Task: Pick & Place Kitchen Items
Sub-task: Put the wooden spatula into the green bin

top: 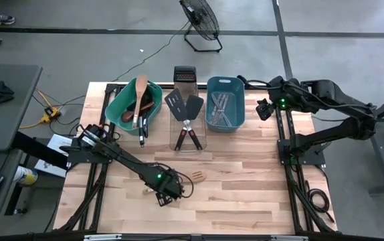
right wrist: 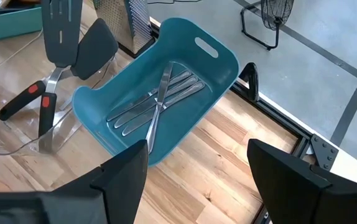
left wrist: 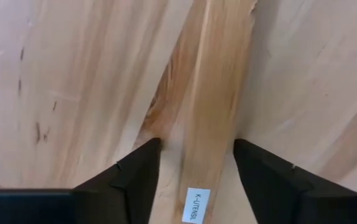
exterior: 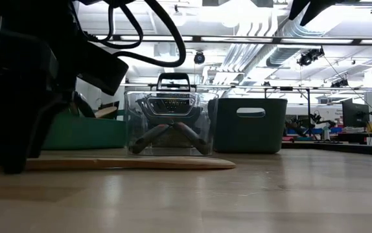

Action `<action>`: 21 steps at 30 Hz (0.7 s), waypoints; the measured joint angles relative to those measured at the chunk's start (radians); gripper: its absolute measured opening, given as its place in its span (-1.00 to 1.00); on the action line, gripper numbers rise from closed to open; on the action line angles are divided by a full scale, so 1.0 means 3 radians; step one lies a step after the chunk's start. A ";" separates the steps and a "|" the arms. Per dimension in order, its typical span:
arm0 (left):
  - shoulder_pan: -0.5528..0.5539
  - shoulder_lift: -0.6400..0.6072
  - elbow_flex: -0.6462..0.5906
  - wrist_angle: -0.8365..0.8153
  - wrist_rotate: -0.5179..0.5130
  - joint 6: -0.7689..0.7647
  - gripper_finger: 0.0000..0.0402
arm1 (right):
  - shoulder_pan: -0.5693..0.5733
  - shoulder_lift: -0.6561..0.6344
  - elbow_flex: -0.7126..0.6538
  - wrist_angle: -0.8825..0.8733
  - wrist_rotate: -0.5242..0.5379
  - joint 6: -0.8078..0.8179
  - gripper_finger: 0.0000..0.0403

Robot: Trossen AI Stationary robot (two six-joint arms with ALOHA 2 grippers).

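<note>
A brown wooden spatula (top: 193, 178) lies flat on the table near the front, left of the middle. It also shows in the low view (exterior: 121, 163). My left gripper (top: 167, 194) is down at the table over its handle end, open. Its two fingers stand on either side of the handle (left wrist: 206, 112), which bears a white label (left wrist: 197, 204). My right gripper (top: 265, 108) is open and empty, raised at the far right, beside the blue tub (right wrist: 166, 93) of silver cutlery. My left gripper comes from above, pointing down, with its fingers (left wrist: 138, 171) across the spatula's handle near the labelled end, one on each side. The spatula lies flat on the table. I cannot tell whether the fingers touch it.
At the back stand a teal tub (top: 126, 114) with wooden utensils, a clear tub (top: 204, 137) with black turners, the blue tub (top: 240, 114) and a steel box grater (top: 185, 75). The table's front half (top: 245, 194) is bare wood.
</note>
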 joint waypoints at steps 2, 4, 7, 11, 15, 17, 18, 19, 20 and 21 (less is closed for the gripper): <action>-0.0001 0.0003 0.0001 0.0014 0.0009 -0.0001 -0.04 | 0.0000 0.0000 0.0000 -0.0006 0.0000 0.0012 0.33; -0.0002 0.0005 0.0000 0.0021 0.0014 -0.0002 -0.12 | 0.0000 0.0000 0.0000 -0.0007 -0.0003 0.0013 0.33; -0.0005 0.0006 -0.0001 0.0029 0.0025 -0.0002 -0.22 | 0.0000 0.0000 0.0000 -0.0009 -0.0008 0.0046 0.33; -0.0005 0.0006 -0.0001 0.0035 0.0036 -0.0003 -0.34 | 0.0001 0.0000 0.0000 -0.0011 -0.0010 0.0073 0.33; -0.0006 0.0006 -0.0001 0.0040 0.0043 0.0000 -0.50 | 0.0001 0.0000 0.0000 -0.0011 -0.0073 0.0071 0.33; -0.0006 0.0006 -0.0001 0.0037 0.0045 0.0000 -0.59 | 0.0001 0.0000 0.0000 -0.0012 -0.0080 0.0070 0.33; -0.0006 0.0006 -0.0001 0.0036 0.0046 0.0001 -0.60 | 0.0001 0.0000 0.0000 -0.0012 -0.0092 0.0069 0.33; -0.0006 0.0006 -0.0001 0.0034 0.0046 0.0001 -0.60 | 0.0001 0.0000 0.0000 -0.0012 -0.0101 0.0069 0.33; -0.0006 0.0006 -0.0002 0.0034 0.0047 0.0001 -0.60 | 0.0001 0.0000 0.0000 -0.0012 -0.0110 0.0069 0.33; -0.0006 0.0006 -0.0003 0.0034 0.0048 0.0001 -0.60 | 0.0001 0.0000 0.0000 -0.0013 -0.0124 0.0068 0.33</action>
